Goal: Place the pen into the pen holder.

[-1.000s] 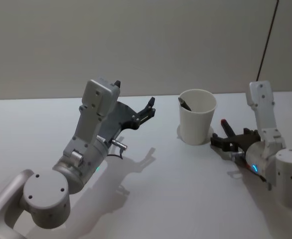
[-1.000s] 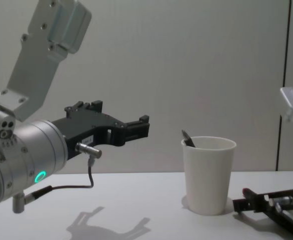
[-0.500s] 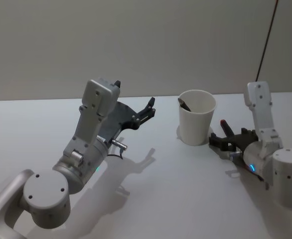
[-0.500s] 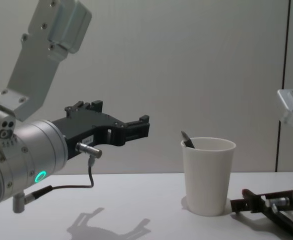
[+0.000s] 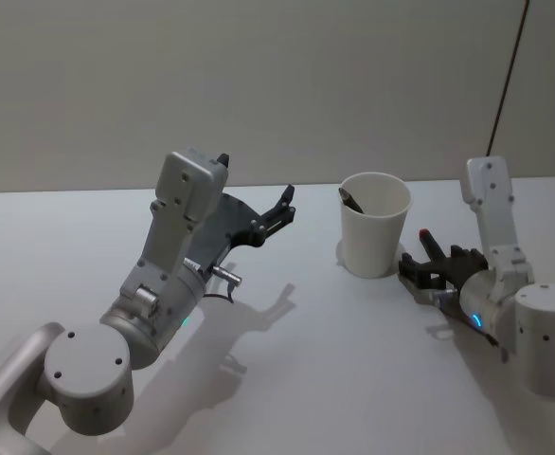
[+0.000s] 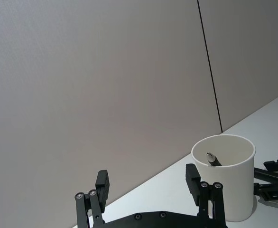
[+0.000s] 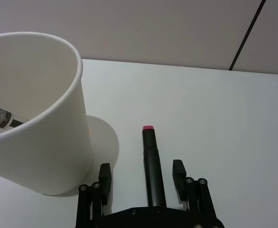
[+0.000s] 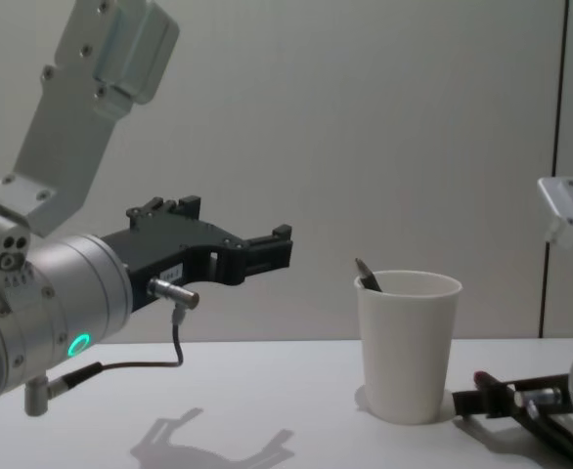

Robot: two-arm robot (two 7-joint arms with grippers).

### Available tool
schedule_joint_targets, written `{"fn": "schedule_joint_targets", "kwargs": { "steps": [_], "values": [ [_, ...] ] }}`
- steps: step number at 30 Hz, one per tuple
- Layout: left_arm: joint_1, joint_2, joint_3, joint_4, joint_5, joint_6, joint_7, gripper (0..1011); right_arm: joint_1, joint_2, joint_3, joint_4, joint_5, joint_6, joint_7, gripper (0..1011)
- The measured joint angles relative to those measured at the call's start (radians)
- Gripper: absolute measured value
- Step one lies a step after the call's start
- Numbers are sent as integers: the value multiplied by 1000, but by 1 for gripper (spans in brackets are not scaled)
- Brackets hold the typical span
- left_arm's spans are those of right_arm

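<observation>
Against a second ago: right arm had edged a bit toward the pen holder (image 5: 376, 223), and its white upper link sat slightly further in from the right edge in the chest view. Left arm, pen holder and both pens had not moved.

Right claw (image 7: 142, 167) was low over the table (image 5: 334, 360), just right of the pen holder and near its base. Its fingers (image 7: 105, 175) were spread wide apart, one either side of the pen (image 7: 152, 161). Gap visible on both sides, so no finger was touching the pen and there was no grip on it. The pen was black with a red end, lying on the table, red end pointing away from the claw, close beside the pen holder but not touching it. The pen's near end ran under the claw's body, hidden there.

The pen holder stood upright on the table. The other pen (image 6: 213, 160) was already inside it, dark, leaning against the left inner wall, with its tip poking just above the rim.

Left claw (image 6: 146, 176) was held up in the air, left of the pen holder and well apart from it, aimed toward it. Fingers wide apart, holding nothing, touching nothing.
</observation>
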Motion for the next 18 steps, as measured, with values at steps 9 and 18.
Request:
{"fn": "schedule_joint_targets", "kwargs": {
  "steps": [9,18],
  "values": [
    [0,0,0,0,0,0,0,1001,-1,-1,1,1,0,-2,0,758],
    [0,0,0,0,0,0,0,1001,-8,-1,10,-6,19,-9,-8,697]
  ]
}}
